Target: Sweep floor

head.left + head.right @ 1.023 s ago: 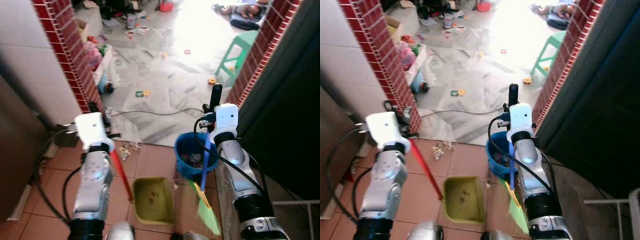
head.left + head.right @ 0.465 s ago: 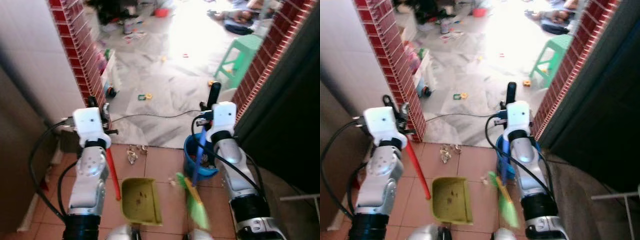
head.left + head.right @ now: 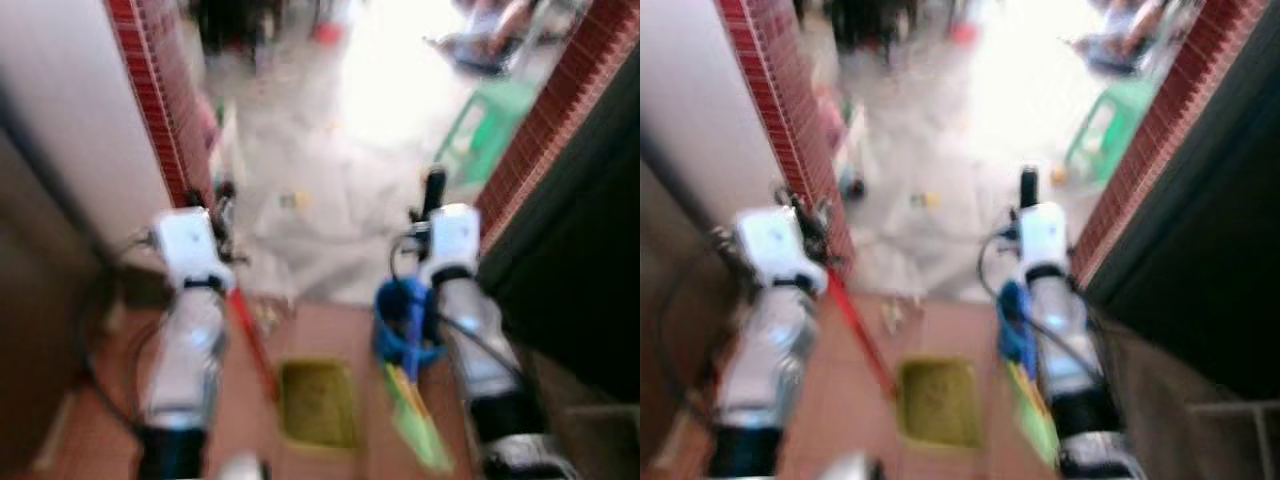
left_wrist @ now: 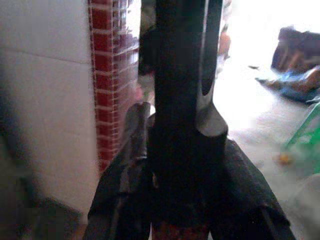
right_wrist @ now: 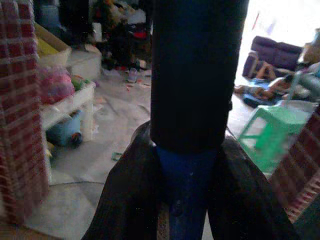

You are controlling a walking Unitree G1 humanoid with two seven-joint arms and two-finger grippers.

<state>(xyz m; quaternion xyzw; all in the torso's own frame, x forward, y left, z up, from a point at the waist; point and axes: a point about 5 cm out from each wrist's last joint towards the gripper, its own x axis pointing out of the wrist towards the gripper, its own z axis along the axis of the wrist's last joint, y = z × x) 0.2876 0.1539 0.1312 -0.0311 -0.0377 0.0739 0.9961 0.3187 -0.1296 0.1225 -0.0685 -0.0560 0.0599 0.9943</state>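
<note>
While both head views blur, right gripper (image 5: 195,165) stays clamped on broom (image 3: 412,400), handle up, bristles down-right; left gripper (image 4: 182,200) clamps dustpan (image 3: 318,403) handle; views shifted.

Both eye views are smeared with motion blur; glare whitens the far floor (image 3: 400,80); the near doorway is dim; wrist views are sharper.
</note>
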